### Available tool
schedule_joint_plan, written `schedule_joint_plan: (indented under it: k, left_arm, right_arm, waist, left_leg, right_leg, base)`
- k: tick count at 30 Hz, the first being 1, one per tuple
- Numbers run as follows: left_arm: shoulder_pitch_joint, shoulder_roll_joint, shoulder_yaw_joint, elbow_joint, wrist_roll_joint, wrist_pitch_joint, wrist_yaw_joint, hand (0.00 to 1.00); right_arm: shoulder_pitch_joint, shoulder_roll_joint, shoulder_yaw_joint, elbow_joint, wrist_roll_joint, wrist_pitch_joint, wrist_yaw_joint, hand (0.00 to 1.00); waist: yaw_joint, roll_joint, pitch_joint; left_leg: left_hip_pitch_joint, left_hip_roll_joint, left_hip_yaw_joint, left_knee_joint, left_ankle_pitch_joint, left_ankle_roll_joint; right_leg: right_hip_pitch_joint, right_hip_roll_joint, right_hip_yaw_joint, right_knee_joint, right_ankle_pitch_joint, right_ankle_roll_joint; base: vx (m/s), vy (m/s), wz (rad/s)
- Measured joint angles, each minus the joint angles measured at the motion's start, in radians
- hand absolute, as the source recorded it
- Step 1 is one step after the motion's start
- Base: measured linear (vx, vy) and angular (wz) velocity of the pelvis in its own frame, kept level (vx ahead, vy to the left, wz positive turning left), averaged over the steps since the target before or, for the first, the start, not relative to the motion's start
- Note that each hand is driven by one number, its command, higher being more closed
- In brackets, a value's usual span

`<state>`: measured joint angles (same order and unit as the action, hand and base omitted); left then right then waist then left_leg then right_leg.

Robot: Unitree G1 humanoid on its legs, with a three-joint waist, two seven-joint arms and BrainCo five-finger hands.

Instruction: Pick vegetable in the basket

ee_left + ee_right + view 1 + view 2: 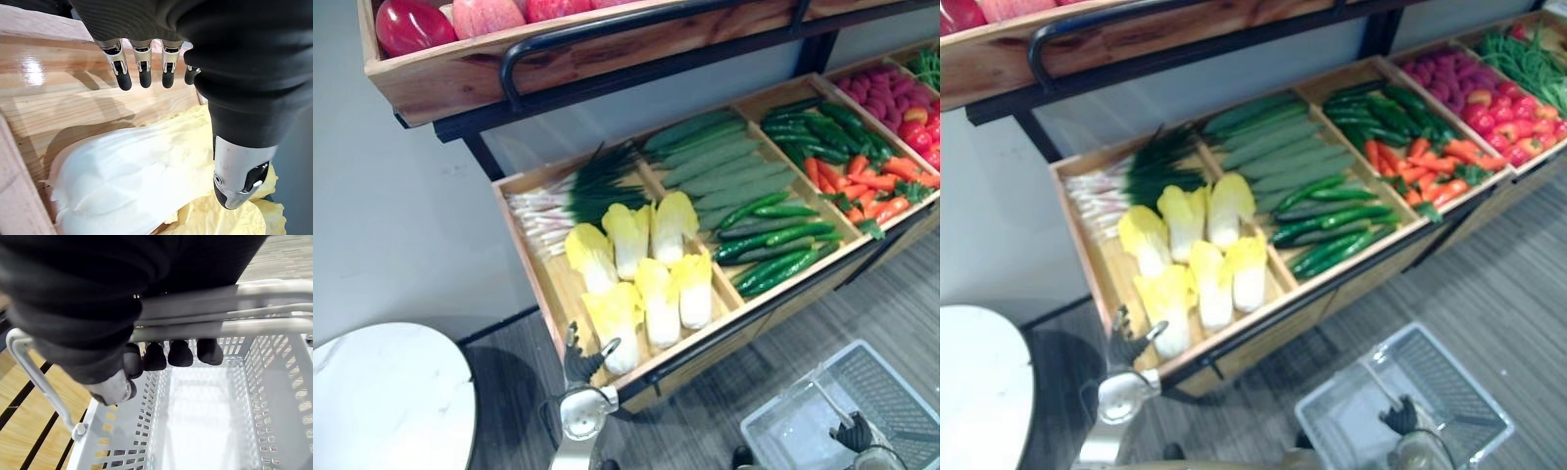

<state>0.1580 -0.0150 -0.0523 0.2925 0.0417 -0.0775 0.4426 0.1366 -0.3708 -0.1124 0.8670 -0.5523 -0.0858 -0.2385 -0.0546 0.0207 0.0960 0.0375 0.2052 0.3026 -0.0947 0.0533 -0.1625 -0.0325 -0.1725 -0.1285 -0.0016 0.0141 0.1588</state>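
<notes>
Several yellow-and-white cabbages [636, 269] lie in the left compartment of a slanted wooden crate [555, 294]. My left hand [582, 358] hovers at the crate's front left corner, just beside the nearest cabbage [618, 328]. In the left wrist view its fingers [143, 63] are straight and its thumb [239, 181] stands apart, with that cabbage [122, 186] below them, untouched. My right hand [854, 432] is low at the right, its fingers [166, 355] curled round the handle [220, 298] of a pale plastic basket [891, 387], which holds nothing.
Spring onions [578, 186] lie behind the cabbages. Long green vegetables [724, 162], cucumbers [773, 240], carrots [871, 186] and red produce [891, 98] fill the compartments to the right. A shelf of red fruit [480, 20] overhangs. A round white table [382, 401] stands at the left.
</notes>
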Motion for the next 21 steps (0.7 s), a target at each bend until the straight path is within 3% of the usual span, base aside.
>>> schedule_joint_plan:
  k: [5,11,21]
  left_arm:
    - [0.005,0.000,-0.001,0.021,0.001,0.001,-0.026,0.00]
    - [-0.002,-0.001,-0.003,0.063,0.004,0.001,-0.026,0.00]
    - [-0.004,-0.003,-0.003,0.119,0.004,0.002,-0.013,0.00]
  right_arm:
    - [0.003,0.000,0.002,-0.009,0.000,0.001,0.004,1.00]
    - [0.012,-0.002,0.005,-0.037,0.000,0.001,0.007,1.00]
    - [0.005,-0.004,0.044,-0.044,0.001,0.001,0.008,1.00]
  waist:
    - [-0.001,0.004,0.000]
    - [-0.003,0.023,-0.001]
    - [-0.021,0.029,0.001]
  left_leg:
    - [0.002,-0.001,0.000,0.000,0.000,0.000]
    - [0.015,-0.001,0.022,0.000,-0.006,0.000]
    - [0.018,0.000,0.046,0.024,-0.031,-0.001]
  right_leg:
    - [0.001,-0.001,0.000,0.000,0.000,0.000]
    - [0.000,0.000,0.020,0.000,0.000,0.000]
    - [0.001,0.001,0.046,-0.013,0.002,0.004]
  base:
    - [0.00,0.000,0.00]
    - [0.00,0.000,-0.09]
    - [0.01,0.000,-0.08]
